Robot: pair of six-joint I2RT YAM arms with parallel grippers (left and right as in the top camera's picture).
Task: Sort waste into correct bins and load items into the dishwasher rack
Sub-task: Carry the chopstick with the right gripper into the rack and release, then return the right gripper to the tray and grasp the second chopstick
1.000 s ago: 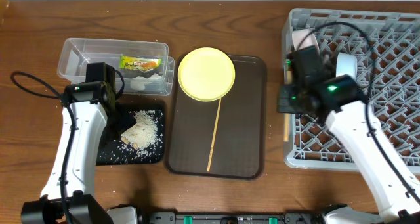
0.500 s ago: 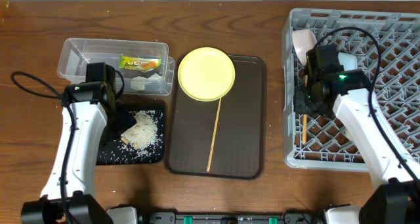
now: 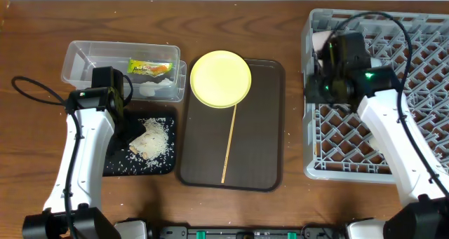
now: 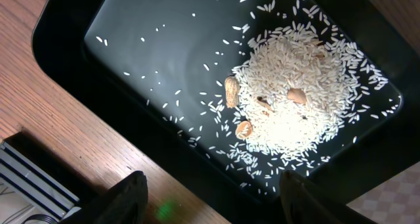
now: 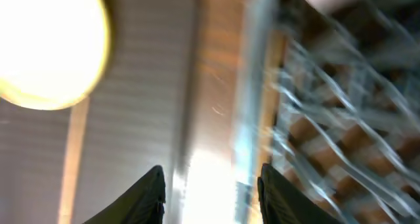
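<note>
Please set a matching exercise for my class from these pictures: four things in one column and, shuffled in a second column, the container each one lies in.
Things
1. snack wrapper
2. rice pile
3. chopstick
4. pale cup

Places
A. grey dishwasher rack
B. black tray
C. clear tub
D. brown serving tray

Pairs: 1-C, 2-B, 3-D, 4-A
</note>
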